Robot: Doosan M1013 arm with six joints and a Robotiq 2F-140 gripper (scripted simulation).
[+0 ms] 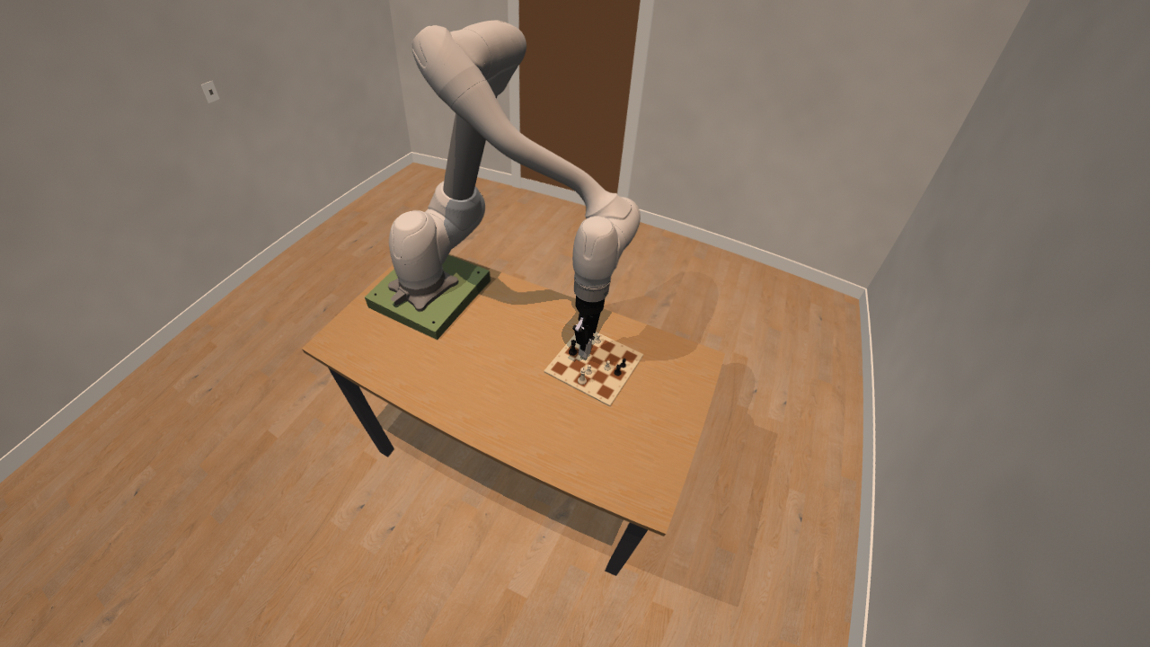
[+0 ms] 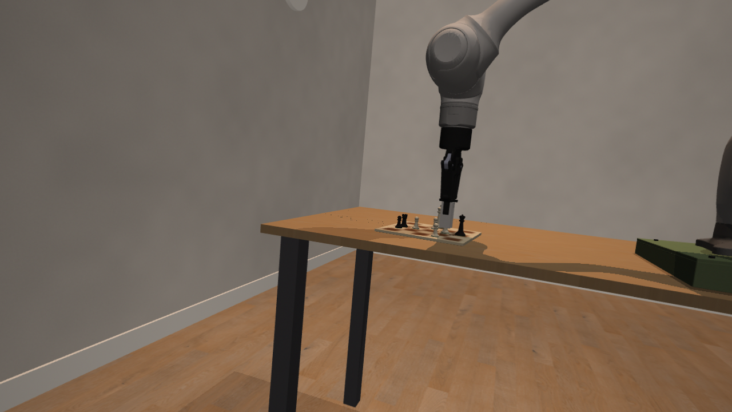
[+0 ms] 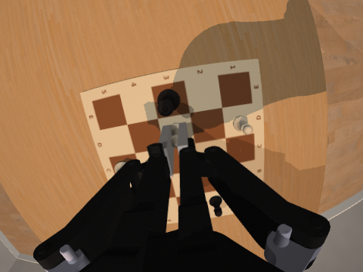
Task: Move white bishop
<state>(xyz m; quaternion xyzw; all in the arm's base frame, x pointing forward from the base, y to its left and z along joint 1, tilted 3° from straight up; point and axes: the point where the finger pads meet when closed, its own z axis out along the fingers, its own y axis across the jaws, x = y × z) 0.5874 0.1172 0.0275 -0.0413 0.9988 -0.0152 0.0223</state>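
Observation:
The small chessboard (image 1: pixel 608 392) (image 2: pixel 472 236) (image 3: pixel 108 111) lies on the right half of the wooden table (image 1: pixel 482 402). My gripper (image 1: pixel 584 348) (image 2: pixel 444 224) (image 3: pixel 176 135) points straight down over the board's middle and is shut on the white bishop (image 3: pixel 174 134), which shows as a pale piece between the fingertips. I cannot tell whether its base touches the board. A tall black piece (image 3: pixel 168 101) (image 2: pixel 461 225) stands one square beyond the fingers. My fingers hide the squares right below them.
Other pieces stand upright on the board: a white piece (image 3: pixel 242 123) at the right edge, a black pawn (image 3: pixel 217 204) near my right finger, a white piece (image 3: pixel 121 165) half hidden by my left finger. The arm's green base plate (image 1: pixel 429 293) sits at the table's far left corner.

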